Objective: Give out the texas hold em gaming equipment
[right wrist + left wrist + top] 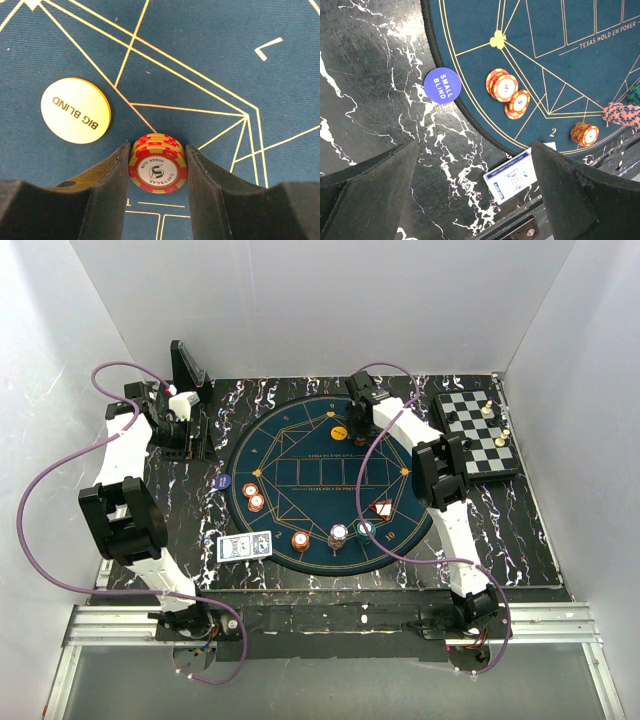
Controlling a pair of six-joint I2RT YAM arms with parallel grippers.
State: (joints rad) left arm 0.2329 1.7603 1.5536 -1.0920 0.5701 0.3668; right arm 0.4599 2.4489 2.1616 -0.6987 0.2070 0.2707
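My right gripper (157,146) is shut on a small stack of orange-red poker chips (157,167), low over the far part of the round blue mat (300,455), next to the yellow BIG BLIND disc (75,110). My left gripper (474,150) is open and empty above the marble surface at the left. Below it lie the blue SMALL BLIND disc (442,85), two orange chip piles (502,85), another orange stack (584,134), a mixed stack (620,114) and a card (511,176). A red-white triangle marker (381,508) and a teal chip (365,529) sit near the mat's front.
A black-and-white chessboard (477,432) with small pieces lies at the back right. A black stand (188,365) rises at the back left beside my left arm. White walls close in the sides and back. A metal rail (330,625) runs along the near edge.
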